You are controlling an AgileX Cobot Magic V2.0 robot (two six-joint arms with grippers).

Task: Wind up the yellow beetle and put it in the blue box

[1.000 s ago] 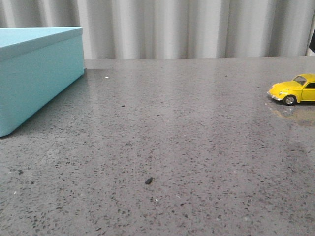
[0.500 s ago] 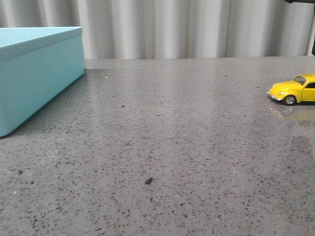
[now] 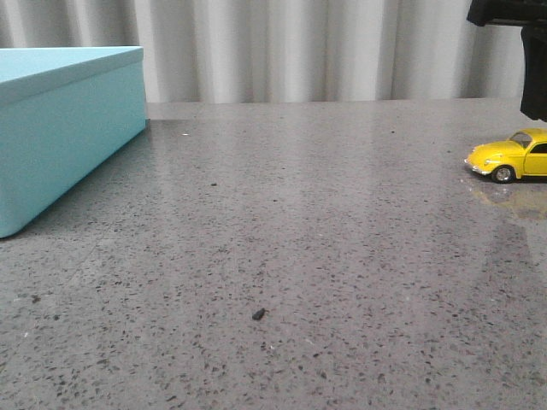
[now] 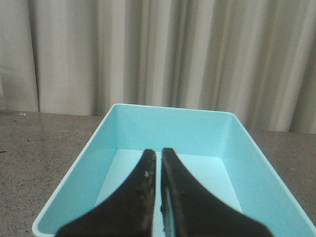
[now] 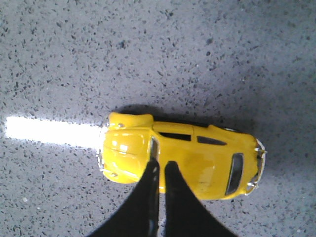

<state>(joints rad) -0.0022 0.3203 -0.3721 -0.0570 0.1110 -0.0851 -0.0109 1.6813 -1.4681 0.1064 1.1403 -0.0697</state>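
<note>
While both arms hang clear of the desk (image 3: 325,256):
Yellow beetle (image 3: 511,155): on its wheels, right edge of front frame, untouched.
Right tool (image 5: 160,168): above the beetle's roof, tips nearly together, holding nothing.
Left tool (image 4: 158,157): over open blue box (image 3: 60,128), fingers almost closed, empty.
Box: upper left of front frame.
</note>
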